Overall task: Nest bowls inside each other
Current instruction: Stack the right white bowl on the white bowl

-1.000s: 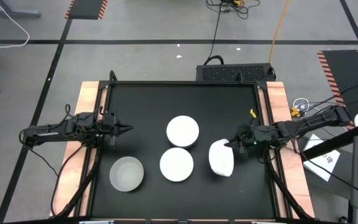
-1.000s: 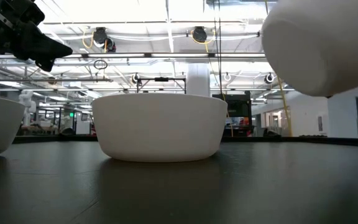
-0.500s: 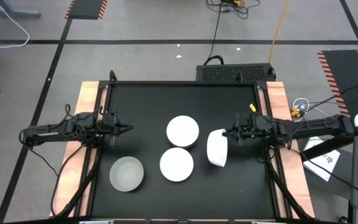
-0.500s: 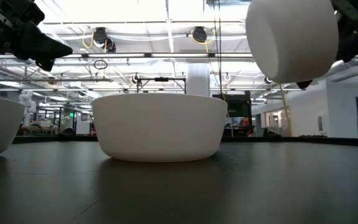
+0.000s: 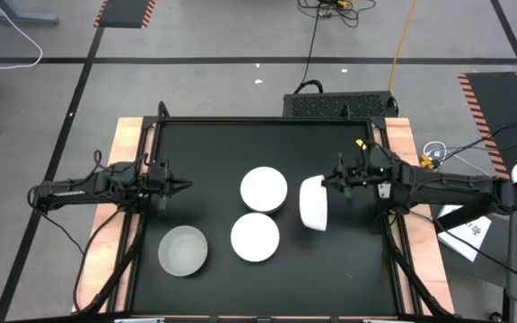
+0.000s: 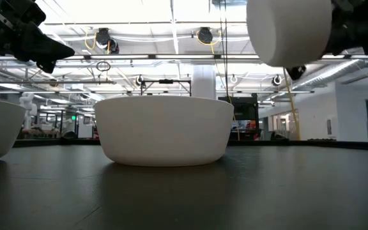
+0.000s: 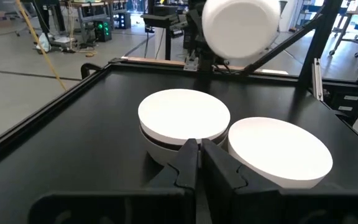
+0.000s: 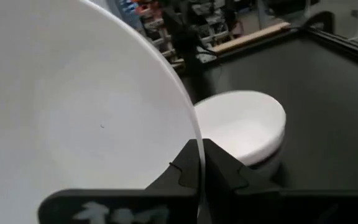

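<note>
A white bowl (image 5: 314, 204) is held clear of the black table top (image 5: 214, 152) by the right gripper (image 5: 328, 186), whose fingers are pinched together on the bowl's rim; the bowl is tipped onto its side, and in the low view its rounded base (image 6: 289, 30) is seen well above the table surface; in the right wrist view the rim (image 8: 191, 134) is seen passing between the two dark fingers, with the bowl's pale inside filling most of that view.

Taking the stacked bowls (image 5: 264, 190) near the table's middle as the landmark: a white bowl is seated there inside a darker one, whose dark edge (image 7: 166, 144) is seen under the white rim in the left wrist view; the held bowl is just beside this stack, on the right arm's side, not touching it; a second white bowl (image 5: 255, 237) stands upright just beside the stack, toward the table's front edge, and whether the two touch cannot be told; a pale grey bowl (image 5: 183, 250) stands alone farther off, toward the front on the left arm's side.

The left gripper (image 5: 181, 187) is kept above the table, well apart from the stack on the side opposite the held bowl; its fingers are pressed together with nothing between them.
</note>
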You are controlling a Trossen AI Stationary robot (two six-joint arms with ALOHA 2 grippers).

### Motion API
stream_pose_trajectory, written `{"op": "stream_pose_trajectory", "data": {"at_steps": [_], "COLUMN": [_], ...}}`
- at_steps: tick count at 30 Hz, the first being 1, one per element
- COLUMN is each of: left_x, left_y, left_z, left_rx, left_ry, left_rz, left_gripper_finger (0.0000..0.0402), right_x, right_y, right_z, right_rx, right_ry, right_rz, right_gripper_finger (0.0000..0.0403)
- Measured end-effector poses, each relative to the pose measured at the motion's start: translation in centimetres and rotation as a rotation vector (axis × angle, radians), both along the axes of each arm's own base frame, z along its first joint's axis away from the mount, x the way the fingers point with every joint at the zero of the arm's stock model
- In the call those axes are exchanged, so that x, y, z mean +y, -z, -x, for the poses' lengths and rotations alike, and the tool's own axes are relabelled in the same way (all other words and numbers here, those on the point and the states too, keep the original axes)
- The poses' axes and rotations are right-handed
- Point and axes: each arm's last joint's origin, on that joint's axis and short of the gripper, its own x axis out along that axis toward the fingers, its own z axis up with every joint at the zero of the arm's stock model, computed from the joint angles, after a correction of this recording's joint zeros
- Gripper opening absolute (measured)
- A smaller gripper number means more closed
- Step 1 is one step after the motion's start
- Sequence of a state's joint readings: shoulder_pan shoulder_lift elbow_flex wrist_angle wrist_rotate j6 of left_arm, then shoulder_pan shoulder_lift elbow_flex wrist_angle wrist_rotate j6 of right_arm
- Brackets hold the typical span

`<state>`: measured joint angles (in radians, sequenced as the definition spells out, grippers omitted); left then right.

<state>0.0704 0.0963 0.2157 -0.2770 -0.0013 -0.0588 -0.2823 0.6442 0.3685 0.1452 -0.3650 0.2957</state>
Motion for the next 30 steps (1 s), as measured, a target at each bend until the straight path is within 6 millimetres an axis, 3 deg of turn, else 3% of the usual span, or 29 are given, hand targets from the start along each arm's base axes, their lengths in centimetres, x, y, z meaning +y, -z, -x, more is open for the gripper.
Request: {"op": "stream_pose_trajectory", "data": {"at_steps": [14,30], "left_x": [0.0,0.0], "left_y": [0.0,0.1], "left_z": [0.0,0.0], "left_rx": [0.002,0.007], "left_ry": [0.000,0.012], "left_rz": [-0.002,-0.010], "left_gripper_finger": [0.0024,0.0024], "right_x": [-4.4,-10.6], "right_y": [-5.6,-9.0], "right_z": [-4.7,-11.6], "right_rx": [0.106,0.294], "right_ry": [-0.026,-0.079], "right_rz": [0.033,-0.019], "right_gripper_finger": [0.0000,0.0000]}}
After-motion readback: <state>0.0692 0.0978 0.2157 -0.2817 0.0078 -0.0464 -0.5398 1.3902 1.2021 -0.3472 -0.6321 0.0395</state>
